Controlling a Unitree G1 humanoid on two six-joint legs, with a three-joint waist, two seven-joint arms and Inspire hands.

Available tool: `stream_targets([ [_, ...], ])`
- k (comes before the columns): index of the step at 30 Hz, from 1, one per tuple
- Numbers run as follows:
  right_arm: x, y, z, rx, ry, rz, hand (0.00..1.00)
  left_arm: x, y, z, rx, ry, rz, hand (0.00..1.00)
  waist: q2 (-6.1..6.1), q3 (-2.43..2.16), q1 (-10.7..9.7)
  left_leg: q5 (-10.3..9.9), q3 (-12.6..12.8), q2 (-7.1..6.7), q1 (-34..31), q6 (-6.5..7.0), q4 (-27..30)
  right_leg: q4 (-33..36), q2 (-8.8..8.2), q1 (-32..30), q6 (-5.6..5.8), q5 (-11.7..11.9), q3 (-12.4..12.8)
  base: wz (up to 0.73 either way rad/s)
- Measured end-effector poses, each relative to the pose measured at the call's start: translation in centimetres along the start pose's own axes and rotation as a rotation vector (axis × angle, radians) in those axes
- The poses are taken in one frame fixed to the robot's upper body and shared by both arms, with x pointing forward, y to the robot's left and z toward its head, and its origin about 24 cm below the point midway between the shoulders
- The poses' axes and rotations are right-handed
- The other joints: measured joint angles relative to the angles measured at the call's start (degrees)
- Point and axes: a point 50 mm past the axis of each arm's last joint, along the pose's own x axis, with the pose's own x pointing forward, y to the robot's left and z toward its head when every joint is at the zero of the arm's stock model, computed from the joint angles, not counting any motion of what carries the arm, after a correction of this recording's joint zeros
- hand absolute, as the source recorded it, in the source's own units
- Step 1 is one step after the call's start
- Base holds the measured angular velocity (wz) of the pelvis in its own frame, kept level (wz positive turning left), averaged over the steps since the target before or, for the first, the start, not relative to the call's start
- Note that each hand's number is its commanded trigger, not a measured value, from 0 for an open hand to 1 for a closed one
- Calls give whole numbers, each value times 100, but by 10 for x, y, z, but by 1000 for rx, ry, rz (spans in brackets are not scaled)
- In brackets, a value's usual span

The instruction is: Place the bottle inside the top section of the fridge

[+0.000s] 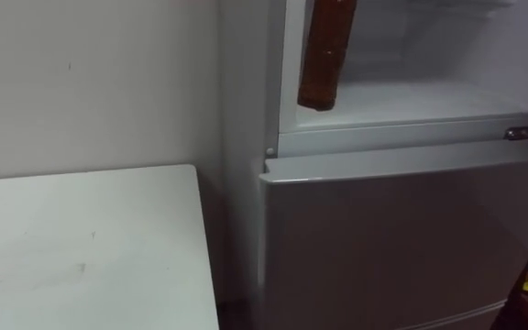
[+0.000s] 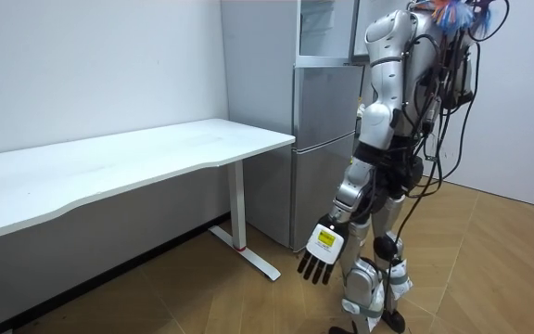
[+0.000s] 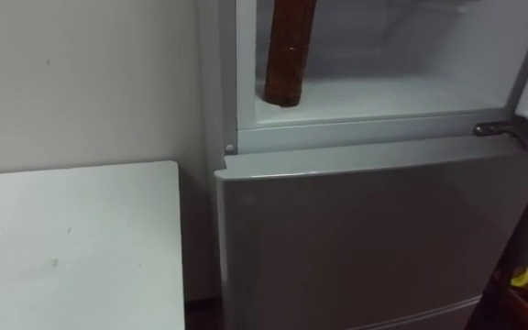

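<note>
Standing at the fridge (image 2: 325,139), we've got our left hand (image 2: 321,252) dangling, fingers straight, holding nothing. A brown bottle (image 1: 326,50) stands in the left side of the open upper compartment (image 1: 429,96).

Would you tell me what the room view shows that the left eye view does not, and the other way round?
Room view: the robot standing before the fridge, its left hand hanging open beside its leg, and the wooden floor. Left eye view: the brown bottle, standing in the open upper compartment. Both: the white table beside the fridge, and the fridge's shut lower door.
</note>
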Motion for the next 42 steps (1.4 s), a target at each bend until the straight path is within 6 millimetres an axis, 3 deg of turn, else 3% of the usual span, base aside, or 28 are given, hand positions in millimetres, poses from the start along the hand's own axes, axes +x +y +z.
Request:
stream_targets([
  [7, 1, 2, 1, 3, 4, -1, 0, 0, 0, -3, -1, 6, 1, 0, -29, 15, -1, 2, -3, -28, -10, 4, 16, 95, -38, -54, 8, -42, 5, 0],
  [24, -2, 5, 3, -76, 20, 16, 0, 0, 3, -2, -65, -3, -5, 0, -62, 3, 6, 2, 5, -40, 2, 5, 44, 151, -45, -66, 14, -52, 48, 0],
  [38, -25, 41, 7, -95, -4, 297, 0, -1, 4, -13, -41, 43, -12, 0, -86, 1, 170, 2, 70, -7, -38, 8, 140, 239, -34, -142, -24, -29, 109, -3],
  [42, -34, 51, 9, -97, -21, 395, 0, 1, -1, -7, -30, 31, -31, 0, -83, 0, 237, -4, 67, 7, -70, 16, 139, 236, -9, -167, -22, 3, 135, 1],
])
